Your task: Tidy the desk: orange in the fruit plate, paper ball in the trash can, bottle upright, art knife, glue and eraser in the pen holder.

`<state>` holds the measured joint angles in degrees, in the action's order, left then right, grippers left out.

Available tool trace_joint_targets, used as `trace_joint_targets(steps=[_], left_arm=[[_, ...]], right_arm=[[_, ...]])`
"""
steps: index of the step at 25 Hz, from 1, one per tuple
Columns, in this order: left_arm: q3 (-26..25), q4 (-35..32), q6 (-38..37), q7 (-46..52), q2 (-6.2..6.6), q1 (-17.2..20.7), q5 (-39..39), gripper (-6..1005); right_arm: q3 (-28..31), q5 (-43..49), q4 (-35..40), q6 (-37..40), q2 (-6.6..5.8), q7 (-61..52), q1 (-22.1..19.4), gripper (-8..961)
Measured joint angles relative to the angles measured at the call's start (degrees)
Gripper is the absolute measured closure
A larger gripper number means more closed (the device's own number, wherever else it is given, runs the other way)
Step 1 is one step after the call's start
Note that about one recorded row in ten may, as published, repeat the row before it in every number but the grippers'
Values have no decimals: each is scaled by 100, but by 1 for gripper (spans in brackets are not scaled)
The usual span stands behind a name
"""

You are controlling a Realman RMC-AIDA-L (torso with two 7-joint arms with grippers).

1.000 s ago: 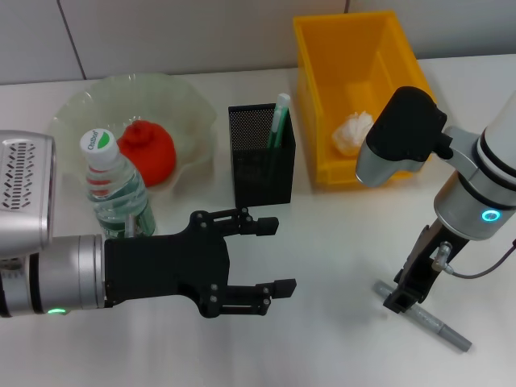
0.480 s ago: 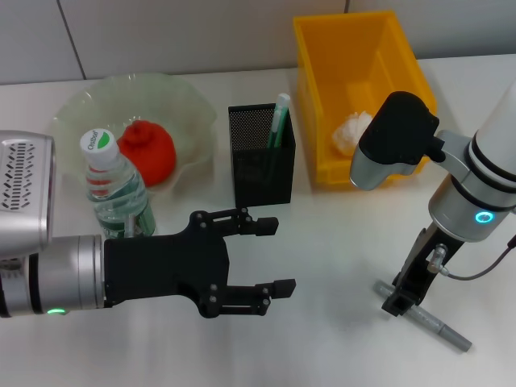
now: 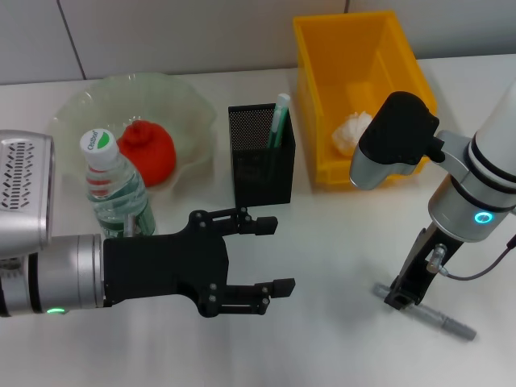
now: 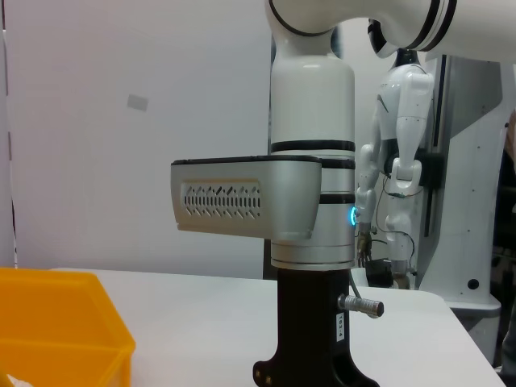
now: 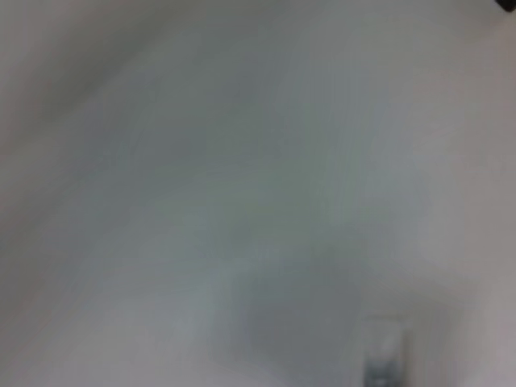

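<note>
Slippage was the risk: the right gripper (image 3: 401,297) stood with fingers closed on the art knife (image 3: 426,312), lying flat on the desk (image 3: 339,242) well away from the pen holder (image 3: 260,155); an off-centre grip could tilt it. The left gripper (image 3: 258,262) hung open.

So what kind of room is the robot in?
Probably a robot lab with a practice desk. A white table holds a black pen holder, a yellow bin and a water bottle, and another white robot stands behind.
</note>
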<state>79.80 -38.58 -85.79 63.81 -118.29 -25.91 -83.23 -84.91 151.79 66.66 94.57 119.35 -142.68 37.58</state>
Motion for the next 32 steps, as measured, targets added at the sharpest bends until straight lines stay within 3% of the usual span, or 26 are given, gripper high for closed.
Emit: trace_joint_targets(steps=[11,23,32], left_arm=[[0,9,12,-1,-1,-2,0,213],[-9,9,67,-1,-1,-33,6,214],[-9,8,83,0,-1,-59,15,214]], right_arm=[[45,-1,23,-59,1,-47,-10,827],[313,250,914,-119,-11,-120,-194,826],[572,415,1678,-600,-24,-86,-283,826]])
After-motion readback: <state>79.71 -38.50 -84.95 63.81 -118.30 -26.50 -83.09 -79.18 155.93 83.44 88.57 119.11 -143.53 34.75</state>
